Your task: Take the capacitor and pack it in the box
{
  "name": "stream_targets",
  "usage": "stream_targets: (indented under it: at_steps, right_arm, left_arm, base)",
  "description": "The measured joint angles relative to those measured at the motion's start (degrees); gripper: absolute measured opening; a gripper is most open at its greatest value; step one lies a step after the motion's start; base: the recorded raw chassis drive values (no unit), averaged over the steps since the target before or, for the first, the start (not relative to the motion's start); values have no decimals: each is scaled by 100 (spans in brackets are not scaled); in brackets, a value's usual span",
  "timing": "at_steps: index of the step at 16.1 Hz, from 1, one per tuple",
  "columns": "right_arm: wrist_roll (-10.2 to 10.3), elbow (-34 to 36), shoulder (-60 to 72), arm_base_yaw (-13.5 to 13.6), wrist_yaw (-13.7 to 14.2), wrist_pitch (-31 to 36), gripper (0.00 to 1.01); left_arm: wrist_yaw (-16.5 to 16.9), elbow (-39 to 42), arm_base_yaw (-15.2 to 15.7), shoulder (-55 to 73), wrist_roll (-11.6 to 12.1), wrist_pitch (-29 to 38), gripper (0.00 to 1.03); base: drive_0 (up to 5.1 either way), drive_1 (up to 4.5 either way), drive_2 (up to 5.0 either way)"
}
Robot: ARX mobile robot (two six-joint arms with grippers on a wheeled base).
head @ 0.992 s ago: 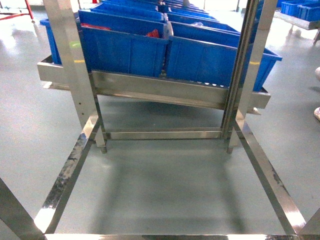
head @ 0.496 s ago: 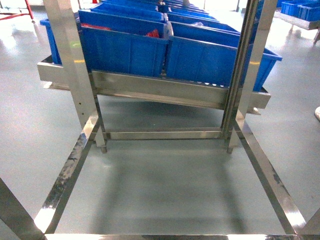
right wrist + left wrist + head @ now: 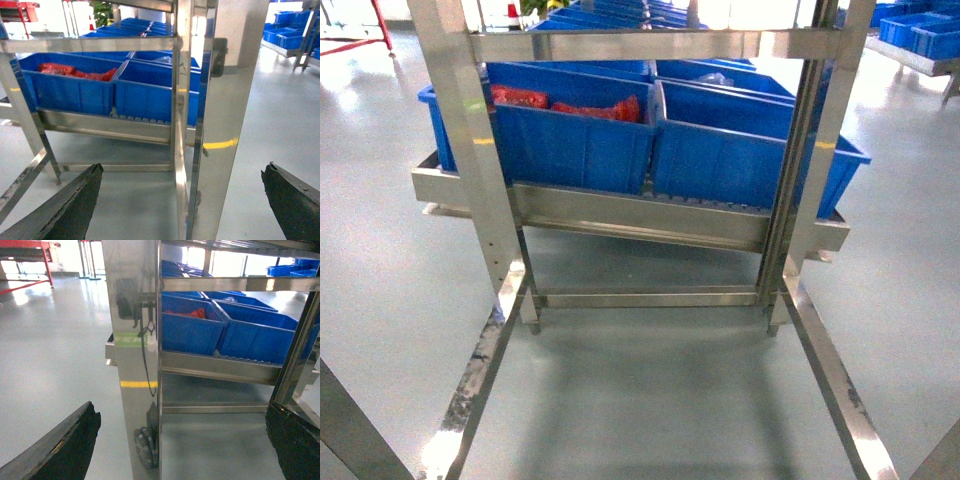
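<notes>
A stainless steel rack (image 3: 620,205) fills the head view, its upright posts rising on the left and right and its lower rails running toward the camera over a grey floor (image 3: 650,390). On a separate low rack behind it sit blue plastic bins (image 3: 570,140) side by side; the left bin holds red packets (image 3: 590,108), and the right bin (image 3: 750,160) holds something pale that is too small to make out. More blue bins stand on a far rack at the upper right (image 3: 920,30).

The pink box and the capacitor do not show in any of the three views, so their place cannot be told.

Part of each arm appears at the lower corners of the head view. In the left wrist view, the left gripper (image 3: 180,450) shows only as two dark fingers (image 3: 65,450) at the lower corners, set wide apart with nothing between them but floor and a steel post (image 3: 132,355) straight ahead. The right wrist view shows the right gripper (image 3: 180,210) likewise, its dark fingers (image 3: 70,205) spread to the lower corners and holding nothing, with a steel post (image 3: 225,125) close in front and the blue bins with the red packets to the far left. A yellow mark reflects on each post.
</notes>
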State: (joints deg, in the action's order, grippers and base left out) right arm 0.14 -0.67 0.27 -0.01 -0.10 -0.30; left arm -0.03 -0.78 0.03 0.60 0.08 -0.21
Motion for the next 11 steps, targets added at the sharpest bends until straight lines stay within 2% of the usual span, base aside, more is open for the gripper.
stream_targets:
  at_steps: [11]
  right_arm:
    - [-4, 0, 0, 0, 9, 2, 98]
  left_arm:
    - [-7, 0, 0, 0, -4, -2, 98]
  base:
    - [0, 0, 0]
